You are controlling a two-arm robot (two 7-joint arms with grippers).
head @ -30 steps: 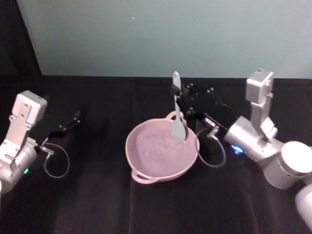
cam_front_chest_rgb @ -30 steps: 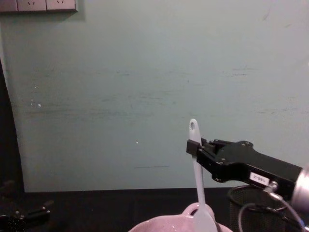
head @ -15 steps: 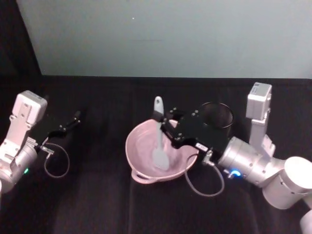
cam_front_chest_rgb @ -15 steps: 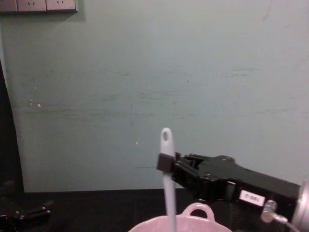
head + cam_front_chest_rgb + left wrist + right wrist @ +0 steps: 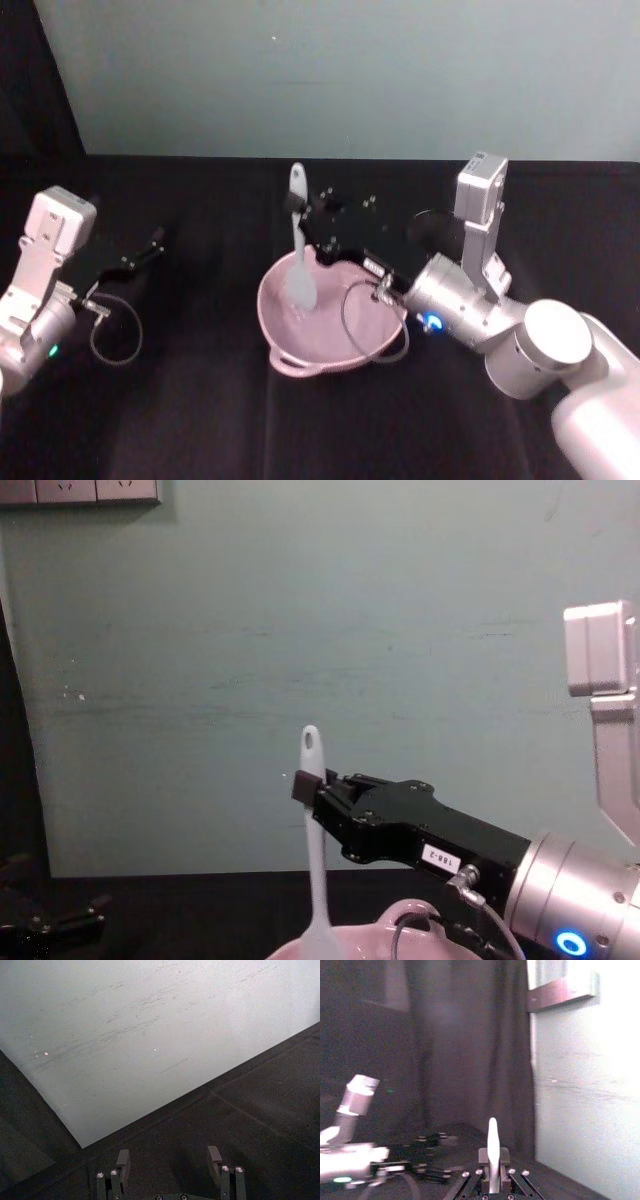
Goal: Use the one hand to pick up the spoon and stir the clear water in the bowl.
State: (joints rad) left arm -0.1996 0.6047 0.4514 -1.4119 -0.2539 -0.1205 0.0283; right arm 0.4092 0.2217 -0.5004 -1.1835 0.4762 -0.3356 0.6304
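Here the pale pink bowl (image 5: 345,345) sits near the middle of the black cloth-covered surface (image 5: 200,420), one small looped handle on its near rim and another on the far rim. The white spoon (image 5: 298,250) stands almost upright in it, its scoop down inside against the bowl's far left wall and the holed end of its handle pointing up. Whether the scoop is under water cannot be made out, as the inside shows simply as glossy pink. The right pincer (image 5: 305,212) reaches across above the bowl from the right and is clamped tight on the spoon's handle a little below the hole. From the chest the spoon (image 5: 314,850) hangs straight down from the right pincer (image 5: 303,785) to the bowl (image 5: 360,945). A grey cable (image 5: 347,310) from the silver wrist loops over the bowl's right half. The left pincer (image 5: 150,245) lies well apart on the left of the surface, fingers (image 5: 122,1160) spread wide and holding nothing. Behind stands a pale green wall (image 5: 350,70), with wall sockets (image 5: 80,490) at its upper left.
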